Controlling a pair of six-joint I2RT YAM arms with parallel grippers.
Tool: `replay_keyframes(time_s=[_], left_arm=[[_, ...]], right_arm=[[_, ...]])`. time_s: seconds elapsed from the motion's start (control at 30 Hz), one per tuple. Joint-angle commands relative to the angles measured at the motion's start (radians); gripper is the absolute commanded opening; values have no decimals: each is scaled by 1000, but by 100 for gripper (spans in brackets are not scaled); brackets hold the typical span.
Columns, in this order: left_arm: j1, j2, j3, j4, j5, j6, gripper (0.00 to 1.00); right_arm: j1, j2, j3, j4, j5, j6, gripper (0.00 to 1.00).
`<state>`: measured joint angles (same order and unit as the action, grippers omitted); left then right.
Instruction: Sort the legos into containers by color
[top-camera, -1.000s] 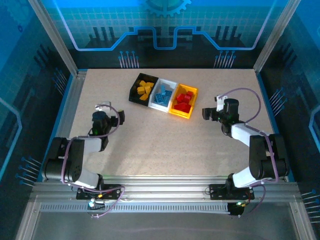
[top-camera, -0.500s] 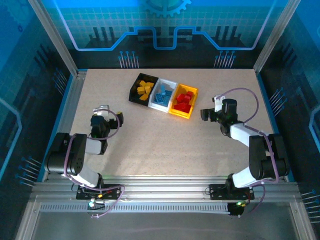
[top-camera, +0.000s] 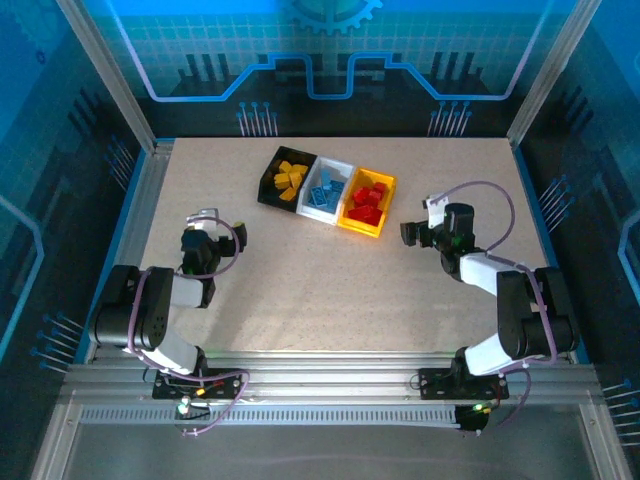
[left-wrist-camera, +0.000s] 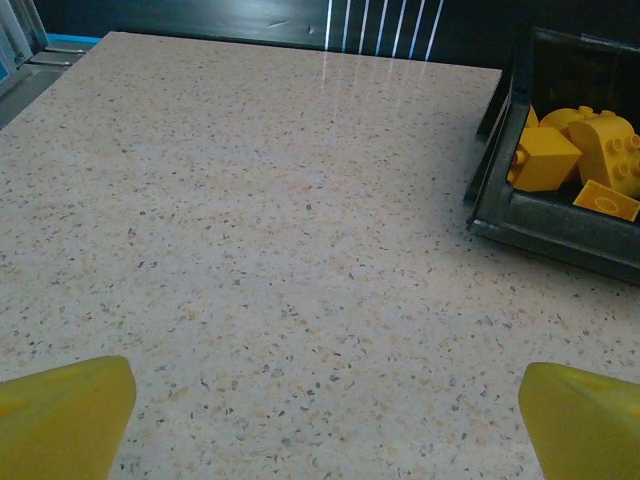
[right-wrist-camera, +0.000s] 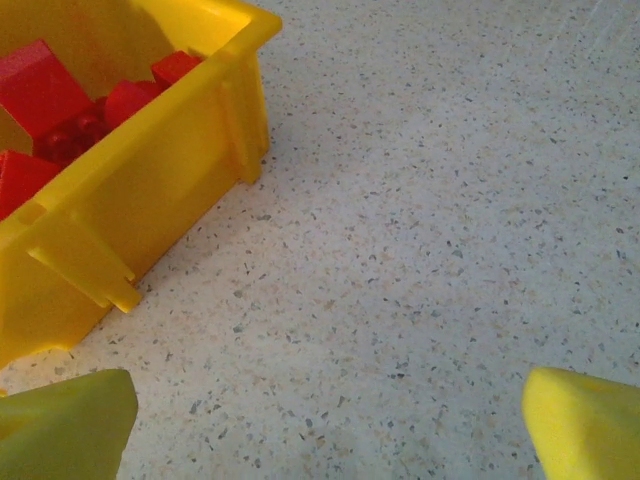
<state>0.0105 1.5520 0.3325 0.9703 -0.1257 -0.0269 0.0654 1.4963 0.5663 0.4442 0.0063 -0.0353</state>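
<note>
The containers stand joined in a row at the back centre: a black bin (top-camera: 266, 186) with yellow legos (top-camera: 290, 178), a white bin (top-camera: 318, 212) with blue legos (top-camera: 326, 188), and a yellow bin (top-camera: 360, 226) with red legos (top-camera: 368, 200). My left gripper (top-camera: 238, 236) hovers low, left of and nearer than the bins, open with nothing between its fingers. Its wrist view has the left gripper (left-wrist-camera: 330, 420) over bare table, the black bin (left-wrist-camera: 560, 235) and yellow legos (left-wrist-camera: 575, 145) ahead right. My right gripper (top-camera: 408, 232) is open just right of the yellow bin. Ahead left of the right gripper (right-wrist-camera: 325, 425) are that bin (right-wrist-camera: 150, 190) and red legos (right-wrist-camera: 40, 90).
The speckled tabletop (top-camera: 330, 290) lies between the two arms and in front of the bins. Metal rails (top-camera: 140, 200) frame the table's left, right and near edges. Both arms are folded low near their bases.
The left gripper has drawn back a little toward its base. The right gripper has shifted slightly nearer. Both stay open and the bins have not moved.
</note>
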Motion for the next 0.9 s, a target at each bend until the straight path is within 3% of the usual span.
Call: replay_keyframes(time_s=[0.0, 0.43, 0.67, 0.87], left_arm=[[1, -3, 22, 2, -4, -8, 99], [0, -3, 23, 0, -6, -7, 99], [-3, -3, 24, -1, -6, -5, 99], [-3, -3, 25, -4, -6, -4, 99]], right_arm=[[2, -22, -58, 152, -11, -10, 100], [13, -12, -227, 461, 28, -6, 100], [-11, 10, -133, 309, 33, 27, 100], [-8, 10, -135, 312, 39, 26, 100]])
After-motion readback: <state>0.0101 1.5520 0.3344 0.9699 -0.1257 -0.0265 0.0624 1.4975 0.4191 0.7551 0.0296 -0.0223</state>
